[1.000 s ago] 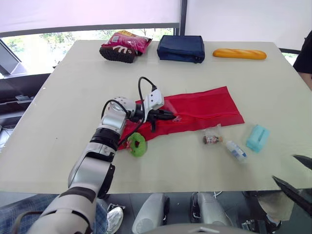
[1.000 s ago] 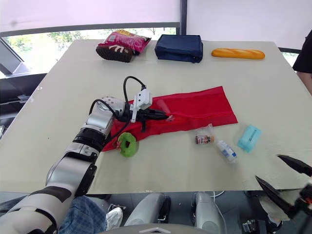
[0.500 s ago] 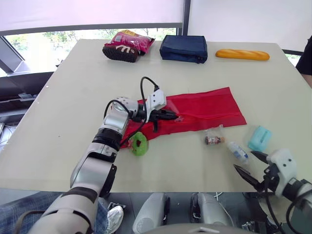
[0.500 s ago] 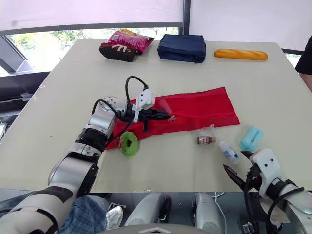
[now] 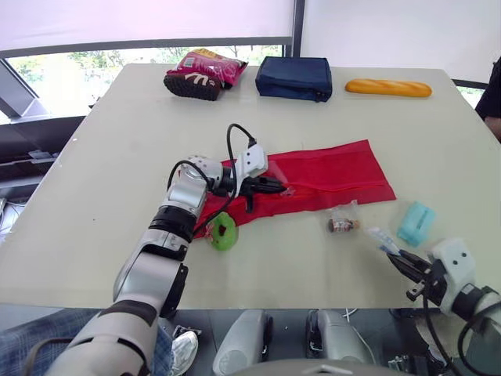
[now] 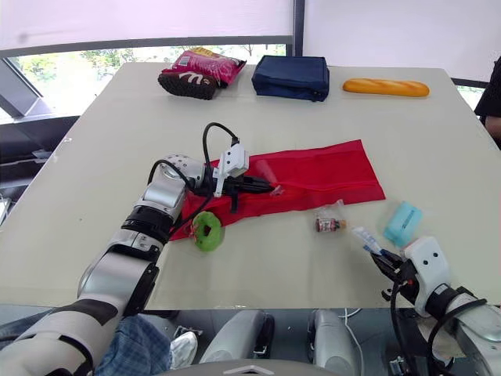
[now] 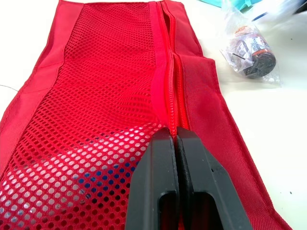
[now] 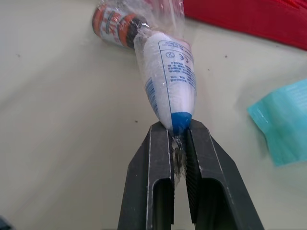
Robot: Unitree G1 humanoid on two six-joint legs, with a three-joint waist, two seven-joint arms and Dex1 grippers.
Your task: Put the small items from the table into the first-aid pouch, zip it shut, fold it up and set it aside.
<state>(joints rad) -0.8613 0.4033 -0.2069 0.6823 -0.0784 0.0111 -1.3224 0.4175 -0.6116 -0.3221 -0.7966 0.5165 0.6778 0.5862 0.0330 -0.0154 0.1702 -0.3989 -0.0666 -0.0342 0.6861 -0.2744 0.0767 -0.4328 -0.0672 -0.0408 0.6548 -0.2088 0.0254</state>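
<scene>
As right gripper (image 8: pixel 178 133) pinches it, tube (image 8: pixel 168 79) juts beyond.

A wide, pale beige desk (image 5: pixel 117 157) is lit by even daylight. Beyond its far edge, windows are covered by white roller blinds (image 5: pixel 141 19), divided by a dark frame post (image 5: pixel 298 19). Green foliage (image 5: pixel 70 66) is glimpsed beneath the left blind.
</scene>
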